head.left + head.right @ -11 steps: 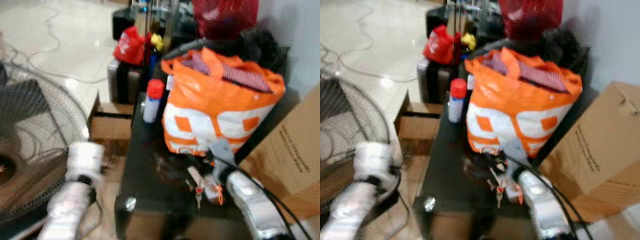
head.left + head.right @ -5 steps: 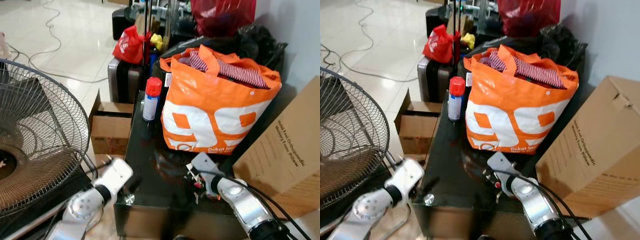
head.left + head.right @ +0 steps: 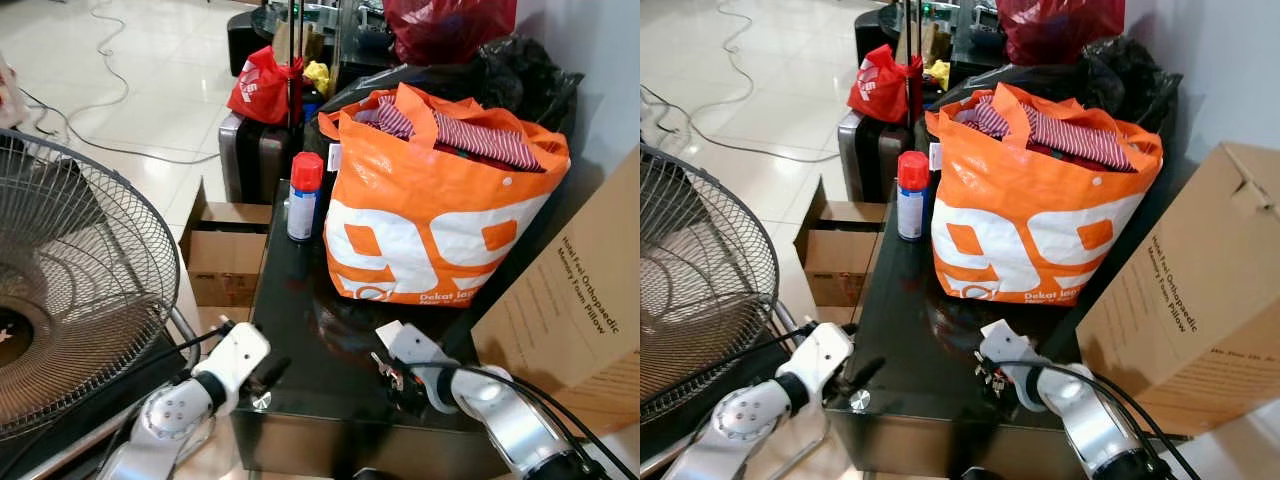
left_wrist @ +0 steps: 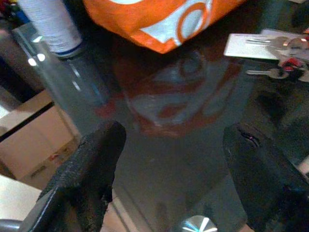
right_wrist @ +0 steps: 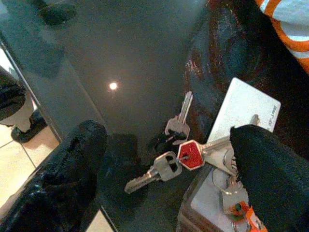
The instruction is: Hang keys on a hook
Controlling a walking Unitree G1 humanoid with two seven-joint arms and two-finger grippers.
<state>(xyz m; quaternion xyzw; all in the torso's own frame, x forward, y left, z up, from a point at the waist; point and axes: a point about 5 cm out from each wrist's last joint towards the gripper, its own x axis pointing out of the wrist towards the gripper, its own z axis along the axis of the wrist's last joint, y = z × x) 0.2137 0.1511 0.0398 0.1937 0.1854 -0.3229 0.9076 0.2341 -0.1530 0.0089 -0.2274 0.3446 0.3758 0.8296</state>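
A bunch of keys (image 5: 183, 154) with a red-headed key and a white card tag (image 5: 244, 108) lies on the black glass table (image 3: 300, 320), near its front right edge. My right gripper (image 5: 169, 140) is open just over them, one finger on either side of the bunch, and the keys rest on the glass. In the left eye view the keys (image 3: 392, 372) sit at that gripper's tip. My left gripper (image 4: 175, 140) is open at the table's front left corner, pointing across the glass toward the keys (image 4: 280, 58).
An orange shopping bag (image 3: 440, 210) full of clothes stands behind the keys, with a red-capped spray can (image 3: 303, 198) to its left. A large fan (image 3: 70, 290) is at the left and a cardboard box (image 3: 575, 300) at the right. An open carton (image 3: 225, 260) sits on the floor.
The blurred view has steadied. My left arm has swung down to the table's front left corner. My right gripper has come down over the keys.
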